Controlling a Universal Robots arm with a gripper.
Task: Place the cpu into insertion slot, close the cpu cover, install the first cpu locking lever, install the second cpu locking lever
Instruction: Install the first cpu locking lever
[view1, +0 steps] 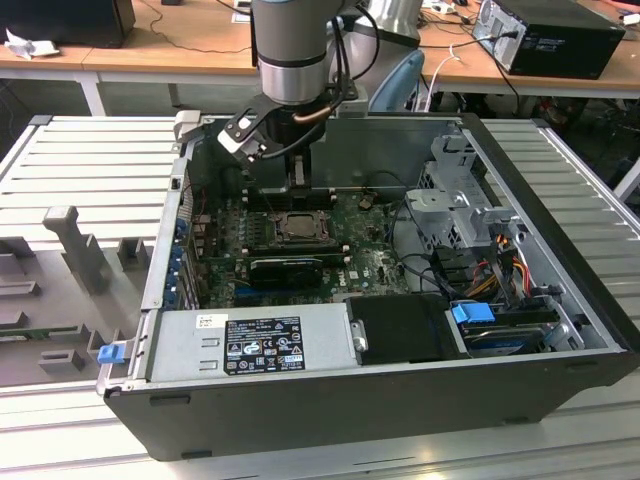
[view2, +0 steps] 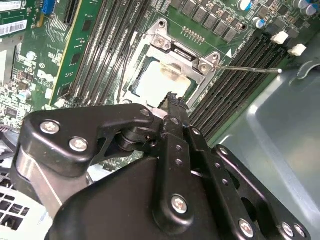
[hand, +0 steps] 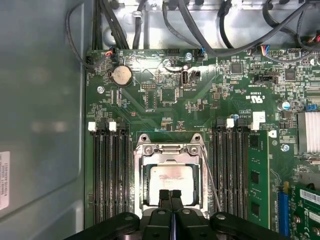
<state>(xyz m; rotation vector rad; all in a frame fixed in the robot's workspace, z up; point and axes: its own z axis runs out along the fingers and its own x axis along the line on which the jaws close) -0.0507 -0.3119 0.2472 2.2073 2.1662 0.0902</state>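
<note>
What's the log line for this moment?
gripper: shut, tips over chip's edge | chip: in place under cover | cover: down flat around chip | lever: one rod jutting sideways

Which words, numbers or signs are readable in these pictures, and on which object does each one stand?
No text can be read with certainty.
Black-and-white label on the power supply: print too small.
White stickers on a green card, second wrist view: blurred.
White label on the case wall, first wrist view: too small.
White markings on the green circuit board: too small.
</note>
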